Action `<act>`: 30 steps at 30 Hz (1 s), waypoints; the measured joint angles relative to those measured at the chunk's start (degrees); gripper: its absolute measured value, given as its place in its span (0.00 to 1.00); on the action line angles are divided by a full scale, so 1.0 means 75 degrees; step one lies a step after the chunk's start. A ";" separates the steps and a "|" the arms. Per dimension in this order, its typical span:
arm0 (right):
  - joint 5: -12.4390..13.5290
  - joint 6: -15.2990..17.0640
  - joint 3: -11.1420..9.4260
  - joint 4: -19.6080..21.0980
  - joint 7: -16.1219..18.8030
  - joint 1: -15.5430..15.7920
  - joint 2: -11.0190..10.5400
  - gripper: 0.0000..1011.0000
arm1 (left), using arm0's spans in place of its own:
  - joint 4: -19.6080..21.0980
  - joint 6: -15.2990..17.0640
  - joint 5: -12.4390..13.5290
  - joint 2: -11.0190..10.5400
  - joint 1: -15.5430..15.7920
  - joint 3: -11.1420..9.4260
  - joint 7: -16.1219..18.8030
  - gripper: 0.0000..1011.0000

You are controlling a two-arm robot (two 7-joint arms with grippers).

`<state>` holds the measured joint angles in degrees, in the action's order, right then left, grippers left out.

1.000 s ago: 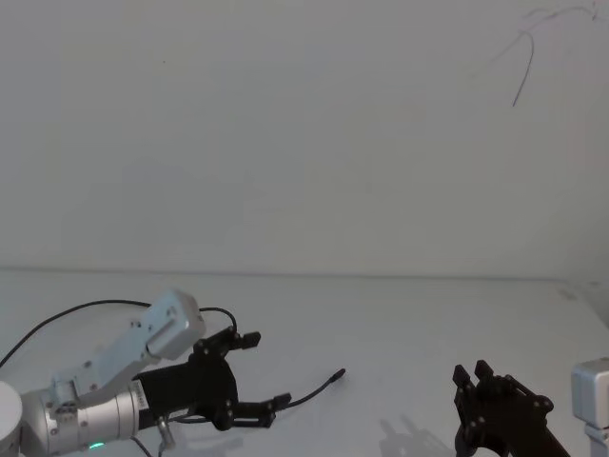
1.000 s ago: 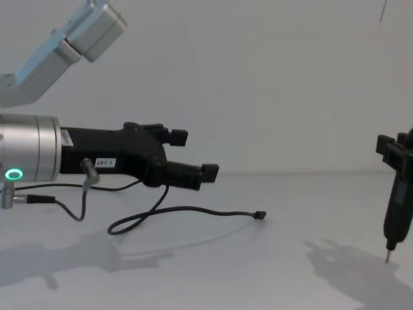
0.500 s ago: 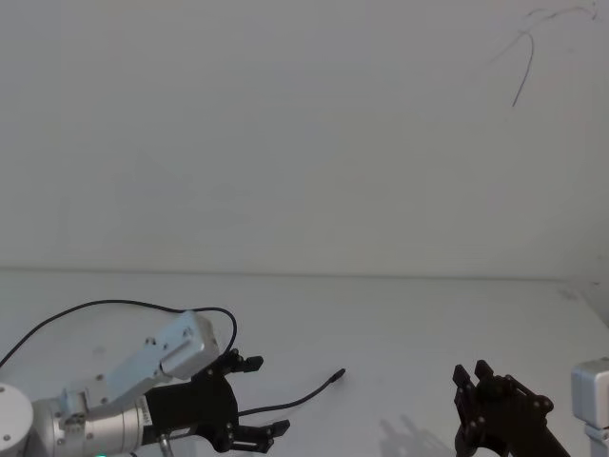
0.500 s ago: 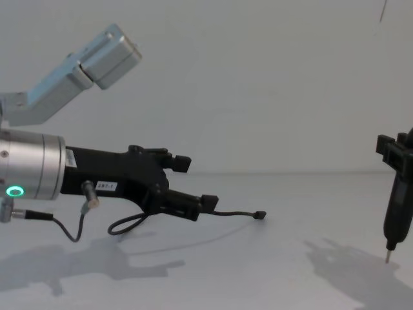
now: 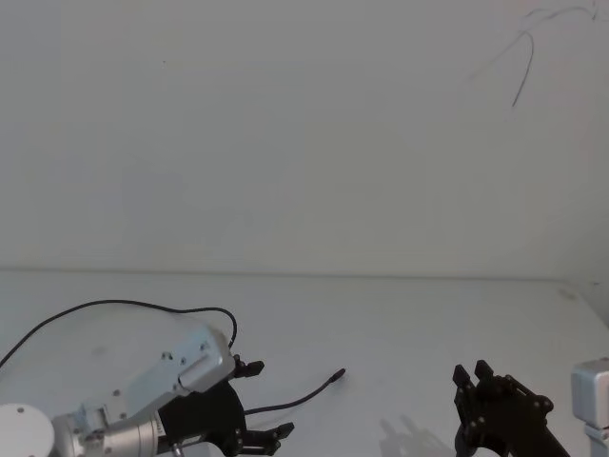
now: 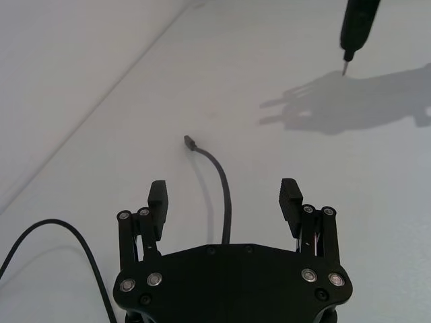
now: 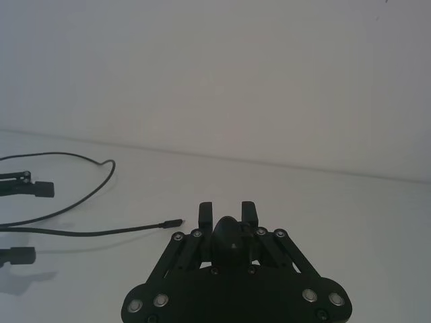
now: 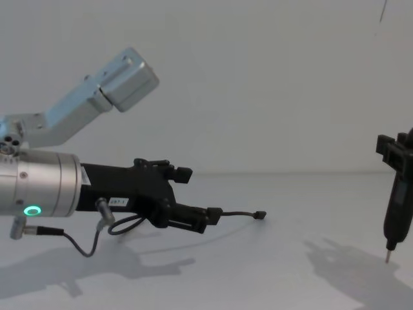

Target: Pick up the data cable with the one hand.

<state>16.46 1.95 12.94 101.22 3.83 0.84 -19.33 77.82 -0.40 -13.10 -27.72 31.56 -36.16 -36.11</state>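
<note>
in the head view we see the left gripper (image 5: 266, 400) low over the table (image 5: 428, 314), jaws wide apart and empty, with the right gripper (image 5: 473, 373) parked at the right. our left wrist view shows the data cable (image 6: 214, 163) lying on the table, running between both fingers (image 6: 157, 195) and touching neither. in the chest view its plug (image 8: 260, 215) lies just beyond the fingertips.

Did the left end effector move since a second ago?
Yes. In the chest view the left end effector sank lower against the table's back edge, down toward the data cable.
</note>
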 joint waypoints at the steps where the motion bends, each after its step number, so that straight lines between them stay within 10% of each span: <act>1: 0.0000 0.0000 0.0000 0.0001 0.0000 0.0000 0.0000 0.25 | -0.0017 -0.0002 0.0026 0.0019 -0.0004 -0.0005 0.0034 0.99; 21: 0.0000 0.0000 0.0000 0.0001 0.0000 0.0000 0.0000 0.25 | -0.0423 0.0151 0.0688 0.0364 0.0179 -0.0197 0.0457 0.99; 30: 0.0000 0.0000 0.0000 0.0000 0.0000 0.0000 0.0000 0.25 | -0.0541 0.0354 0.0880 0.0470 0.0304 -0.0269 0.0491 0.79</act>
<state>16.46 1.95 12.94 101.23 3.83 0.84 -19.33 73.76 2.26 -6.50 -24.19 33.84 -38.18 -32.42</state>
